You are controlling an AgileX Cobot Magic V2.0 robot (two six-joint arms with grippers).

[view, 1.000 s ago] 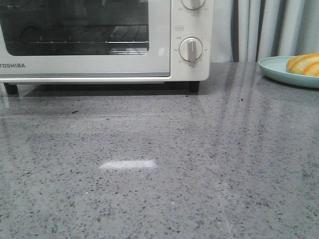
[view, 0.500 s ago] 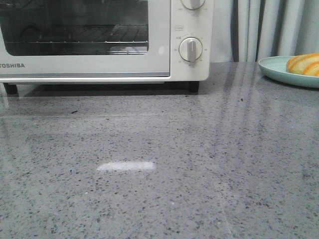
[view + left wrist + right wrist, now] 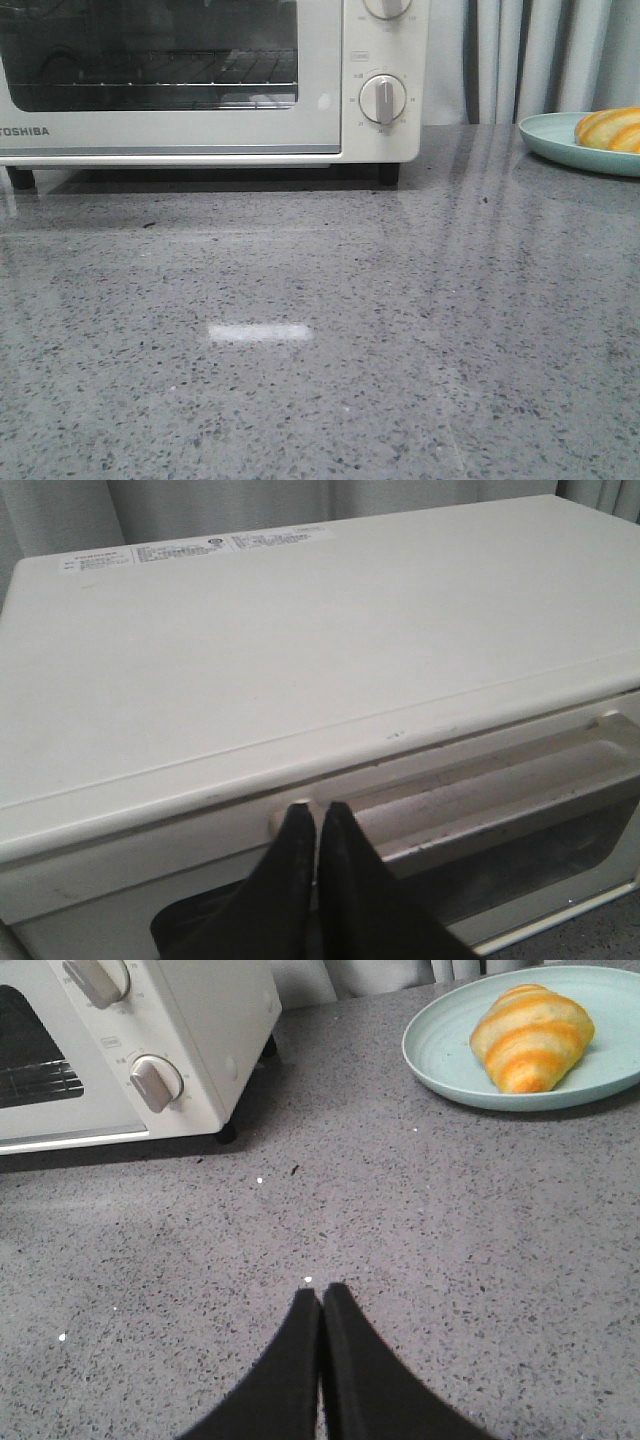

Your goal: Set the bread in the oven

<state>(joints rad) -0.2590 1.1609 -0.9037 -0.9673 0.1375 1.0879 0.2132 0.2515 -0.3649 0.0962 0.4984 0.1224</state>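
The cream-white oven (image 3: pixel 200 130) stands at the back left of the counter with its glass door closed; it also shows in the right wrist view (image 3: pixel 190 1030). The striped golden bread (image 3: pixel 610 128) lies on a pale green plate (image 3: pixel 550 135) at the back right, and shows in the right wrist view (image 3: pixel 530 1038) too. My left gripper (image 3: pixel 315 810) is shut and empty, its tips just above the oven's top front edge (image 3: pixel 300 660), by the left end of the door handle (image 3: pixel 480 790). My right gripper (image 3: pixel 321 1292) is shut and empty above bare counter, well short of the plate (image 3: pixel 440 1060).
Grey speckled stone counter (image 3: pixel 320 340) spreads in front of the oven. Pale curtains (image 3: pixel 530 60) hang behind. Two round dials (image 3: pixel 383 98) sit on the oven's right panel. Neither arm shows in the front view.
The oven's image shifts very slightly and the light patch on the counter moves a little. No gripper enters the front view; bread and plate stay put.
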